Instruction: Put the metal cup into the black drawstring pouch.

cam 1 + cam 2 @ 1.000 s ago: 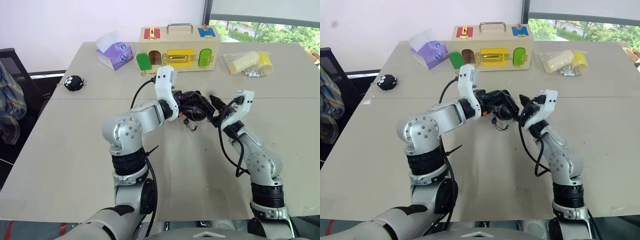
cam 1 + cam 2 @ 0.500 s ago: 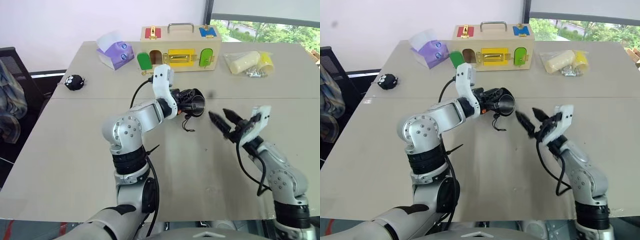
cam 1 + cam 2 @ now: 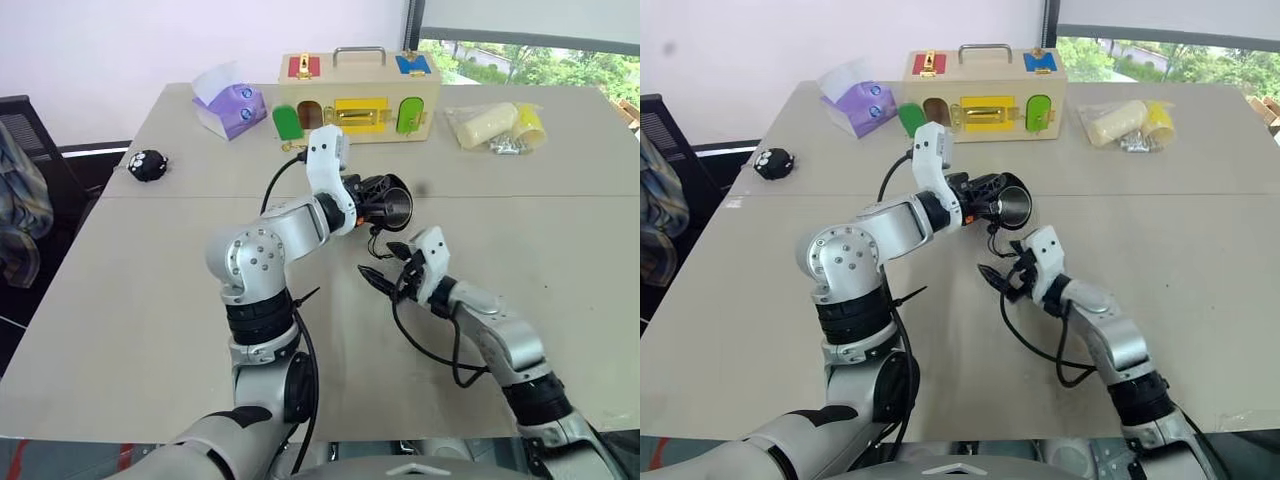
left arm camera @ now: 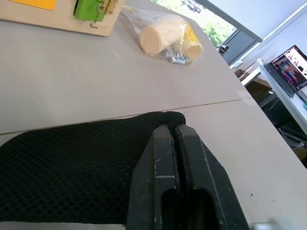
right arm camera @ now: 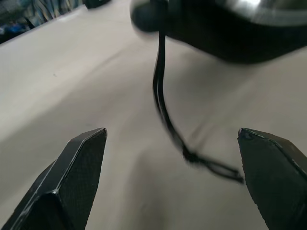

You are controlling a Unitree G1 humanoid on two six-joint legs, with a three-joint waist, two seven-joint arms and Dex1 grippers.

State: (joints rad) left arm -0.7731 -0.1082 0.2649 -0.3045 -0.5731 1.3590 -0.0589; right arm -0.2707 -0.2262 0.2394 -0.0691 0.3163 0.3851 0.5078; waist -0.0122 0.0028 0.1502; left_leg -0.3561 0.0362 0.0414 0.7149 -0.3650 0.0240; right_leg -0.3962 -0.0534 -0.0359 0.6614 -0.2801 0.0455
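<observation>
Holding the soft black fabric drawstring pouch (image 3: pixel 375 198) above the table (image 3: pixel 150 300), the left gripper (image 4: pixel 175 143) is clamped tight on its cloth. The small shiny steel cup (image 3: pixel 397 208) sits in the pouch mouth, rim exposed. Right gripper (image 3: pixel 385 268), fingers spread and empty, hangs below by the dangling black cord (image 5: pixel 163 103).

Risk: cup not fully seated; a tug on the cord could tip it out.

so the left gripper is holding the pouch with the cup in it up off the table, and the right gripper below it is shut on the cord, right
Not quite: the right gripper isn't shut on the cord. The right wrist view shows its fingers spread wide, with the cord hanging between them, untouched. The rest holds: the left gripper is clamped on the black drawstring pouch, held off the table with the metal cup in its mouth.
</observation>
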